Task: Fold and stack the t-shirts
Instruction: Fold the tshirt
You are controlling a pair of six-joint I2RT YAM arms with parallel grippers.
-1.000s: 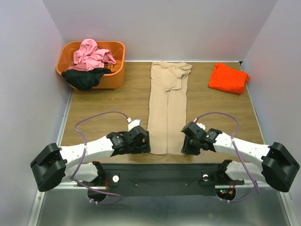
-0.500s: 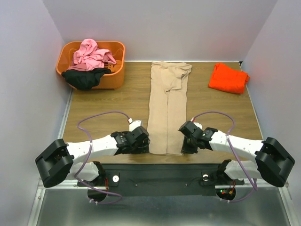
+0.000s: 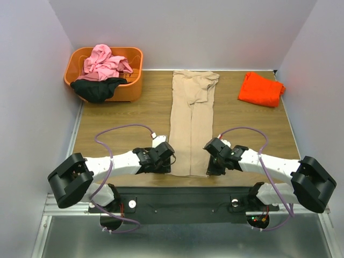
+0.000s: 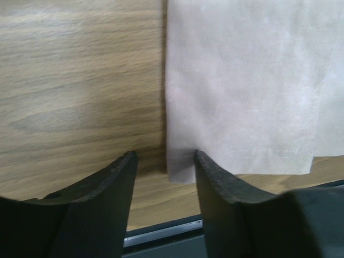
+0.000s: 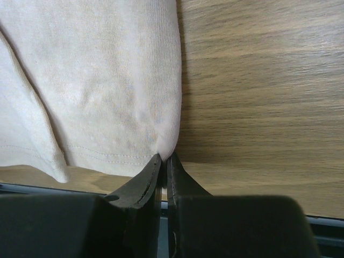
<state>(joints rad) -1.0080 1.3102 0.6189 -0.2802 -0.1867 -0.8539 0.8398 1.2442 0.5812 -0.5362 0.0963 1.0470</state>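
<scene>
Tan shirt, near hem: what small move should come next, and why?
Probably close the left gripper: its open jaws straddle the near-left corner of the tan shirt, while the right gripper is shut on the near-right corner.

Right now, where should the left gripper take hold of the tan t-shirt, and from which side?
Take the near-left hem corner of the tan t-shirt, coming from the near edge of the table. The shirt lies flat in a long strip, and that corner sits free on the wood between the open jaws of the left gripper. The right gripper pinches the matching near-right corner.
</scene>
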